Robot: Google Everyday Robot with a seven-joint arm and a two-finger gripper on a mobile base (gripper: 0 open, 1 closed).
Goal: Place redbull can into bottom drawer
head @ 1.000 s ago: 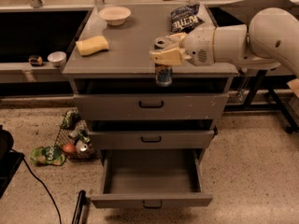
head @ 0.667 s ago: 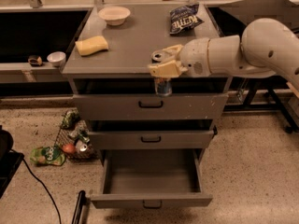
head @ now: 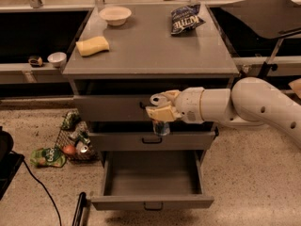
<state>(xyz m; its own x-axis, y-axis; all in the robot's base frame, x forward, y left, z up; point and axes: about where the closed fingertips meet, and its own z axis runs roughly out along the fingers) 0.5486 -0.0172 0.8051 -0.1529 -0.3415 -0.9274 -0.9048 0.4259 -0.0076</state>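
My gripper (head: 161, 111) is shut on the redbull can (head: 161, 127), whose lower part hangs below the cream fingers. It sits in front of the top and middle drawer fronts, above the pulled-out bottom drawer (head: 153, 179). The bottom drawer is open and its grey inside holds nothing. The can's top shows above the fingers.
The grey cabinet top (head: 150, 46) holds a white bowl (head: 115, 15), a yellow sponge (head: 92, 45) and a dark blue chip bag (head: 186, 19). A wire basket with cans and litter (head: 73, 138) lies on the floor at the left. A black cable runs at the lower left.
My gripper has come down with the can from the cabinet top's front edge to the level of the top drawer, above the open bottom drawer. The view has not shifted.
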